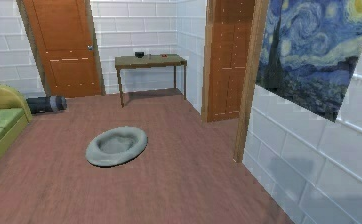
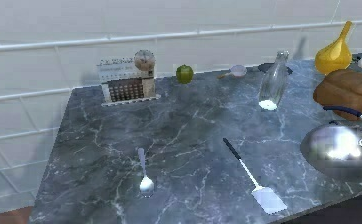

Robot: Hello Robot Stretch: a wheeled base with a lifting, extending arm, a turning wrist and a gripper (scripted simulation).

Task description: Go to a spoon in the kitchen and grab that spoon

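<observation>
Forward view: we faced wood floor with grey pet bed (image 1: 116,146), painting (image 1: 314,50) on right wall.

Arm side view: spoon (image 2: 144,172) lay flat on dark marble bench (image 2: 189,130), near front edge, well left of spatula (image 2: 251,176), kettle (image 2: 339,145) farther right. We judged approach done, reach now in hand. Next: line arm up with spoon, lower onto handle. Jaws' state and load: we could not tell.
</observation>
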